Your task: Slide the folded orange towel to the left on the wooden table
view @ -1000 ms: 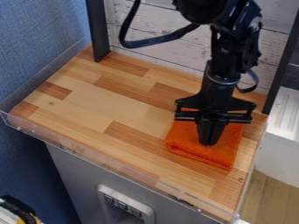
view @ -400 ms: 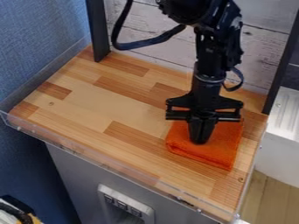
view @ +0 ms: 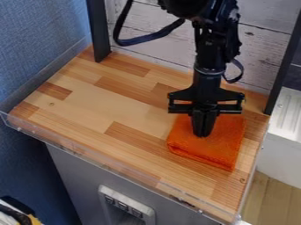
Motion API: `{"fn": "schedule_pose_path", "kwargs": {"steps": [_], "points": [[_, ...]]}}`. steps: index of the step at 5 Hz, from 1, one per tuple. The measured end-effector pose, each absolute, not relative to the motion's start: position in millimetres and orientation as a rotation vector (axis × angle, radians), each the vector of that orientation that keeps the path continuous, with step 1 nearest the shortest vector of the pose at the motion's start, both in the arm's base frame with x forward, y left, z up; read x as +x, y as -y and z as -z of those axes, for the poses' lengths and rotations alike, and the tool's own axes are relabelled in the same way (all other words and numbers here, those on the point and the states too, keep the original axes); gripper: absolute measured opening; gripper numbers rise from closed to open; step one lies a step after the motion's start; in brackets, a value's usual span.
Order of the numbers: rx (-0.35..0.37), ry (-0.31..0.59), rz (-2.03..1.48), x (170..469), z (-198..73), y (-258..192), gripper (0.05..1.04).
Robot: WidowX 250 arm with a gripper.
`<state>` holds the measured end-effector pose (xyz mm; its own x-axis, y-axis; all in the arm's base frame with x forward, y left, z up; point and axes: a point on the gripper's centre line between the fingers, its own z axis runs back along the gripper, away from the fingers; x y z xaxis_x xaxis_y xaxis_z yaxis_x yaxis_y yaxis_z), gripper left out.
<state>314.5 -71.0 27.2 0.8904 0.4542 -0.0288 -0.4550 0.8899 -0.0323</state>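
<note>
Gripper: pointing down over the rear-left part of a folded orange cloth. Fingers pressed together, side by side; no fold of fabric seen pinched between them. Whether the tips touch the top layer or hang just above it: cannot tell from this angle.

Relation: seen from the camera, most of the cloth lies below and to the right of the tips, toward the front right of the desk. The tips are within its outline, nearer the back than the front corner. A fairly broad part extends left of them.

Cloth: bright orange, fuzzy, towel-like texture. Folded into a compact, roughly square pad; no clear long axis. Lies flat, set askew in the view, with one corner toward the camera. Stacked layers show along the front-left side; that edge looks rounded and slightly raised. Top mostly smooth, no bunching seen around the tips.

Position: right-hand part of the wood-block desk, inward of the clear edging.
</note>
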Motion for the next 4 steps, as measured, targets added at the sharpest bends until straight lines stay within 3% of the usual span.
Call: {"fn": "schedule_pose_path", "kwargs": {"steps": [4], "points": [[-0.026,0.048,-0.348,314.2,-8.3,62.2,0.059]]}}
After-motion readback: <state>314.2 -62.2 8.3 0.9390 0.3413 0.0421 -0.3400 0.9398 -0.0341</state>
